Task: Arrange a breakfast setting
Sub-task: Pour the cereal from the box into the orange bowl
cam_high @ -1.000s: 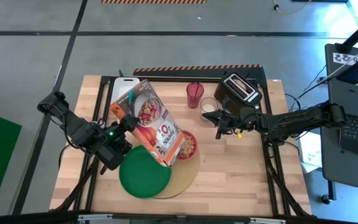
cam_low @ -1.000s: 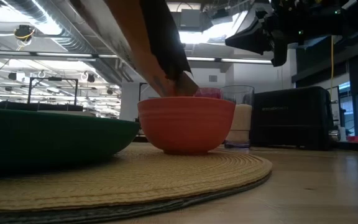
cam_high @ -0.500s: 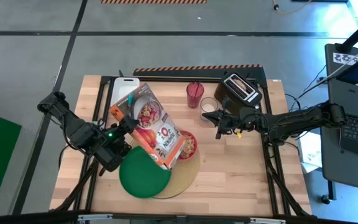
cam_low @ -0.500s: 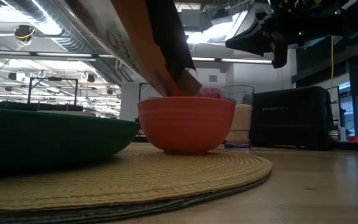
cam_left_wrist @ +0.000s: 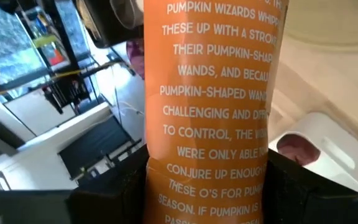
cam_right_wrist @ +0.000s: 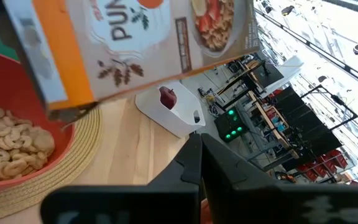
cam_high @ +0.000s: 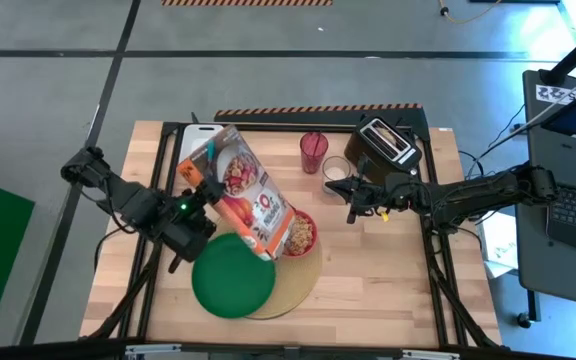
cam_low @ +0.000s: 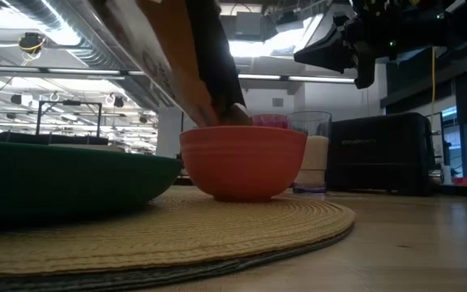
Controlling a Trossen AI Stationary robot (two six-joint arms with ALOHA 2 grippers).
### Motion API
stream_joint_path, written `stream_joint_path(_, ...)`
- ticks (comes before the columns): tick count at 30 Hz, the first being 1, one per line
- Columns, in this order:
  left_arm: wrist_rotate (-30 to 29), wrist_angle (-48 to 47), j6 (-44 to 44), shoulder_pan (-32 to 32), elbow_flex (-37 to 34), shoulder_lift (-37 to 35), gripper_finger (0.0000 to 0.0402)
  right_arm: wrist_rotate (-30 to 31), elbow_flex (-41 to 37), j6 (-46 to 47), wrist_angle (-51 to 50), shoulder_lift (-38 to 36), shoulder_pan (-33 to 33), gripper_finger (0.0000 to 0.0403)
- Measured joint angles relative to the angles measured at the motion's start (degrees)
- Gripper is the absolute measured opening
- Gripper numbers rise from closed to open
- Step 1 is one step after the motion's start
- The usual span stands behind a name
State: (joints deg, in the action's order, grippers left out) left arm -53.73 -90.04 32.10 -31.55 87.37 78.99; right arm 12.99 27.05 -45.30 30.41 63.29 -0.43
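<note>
The left gripper (cam_high: pixel 200 195) is clamped on the lower end of an orange cereal box (cam_high: pixel 248 195), jaws spread to the box's width, and holds it tipped mouth-down over the red bowl (cam_high: pixel 303 232). That slant explains itself: the open corner hangs just above the bowl's rim so cereal falls in, and the right wrist view shows pale rings already heaped inside the bowl.

Taking the bowl as landmark and going left to right: the green plate (cam_high: pixel 231 283) lies left of the bowl and nearer the front edge, both resting on the round tan placemat (cam_high: pixel 290 290), which keeps the setting together. Behind the bowl and to its left, the white bin holds a small dark-red fruit (cam_right_wrist: pixel 167 96). Behind the bowl stand a pink cup (cam_high: pixel 314 150) and a glass (cam_high: pixel 336 168), then the black toaster (cam_high: pixel 387 140) further right. The right gripper (cam_high: pixel 352 212), closed on nothing, hovers to the right of the bowl above the glass, waiting clear of the pour.

Against the earlier view, the left arm has barely moved and the box has only tilted slightly, its mouth still over the bowl. The right arm has not moved.
</note>
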Motion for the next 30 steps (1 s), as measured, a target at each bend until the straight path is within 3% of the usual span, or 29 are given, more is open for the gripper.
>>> stream_joint_path(16, 9.9, 0.0, 3.0, 2.3, 8.1, 0.2, 0.0216, 0.0, 0.0, -0.6, -0.1, 0.0, 0.0, 0.0005)
stream_joint_path(30, 7.4, 0.3, 9.0, 7.1, 8.5, 3.2, 0.0215, 0.0, 0.0, -0.6, -0.1, 0.0, 0.0, 0.0005)
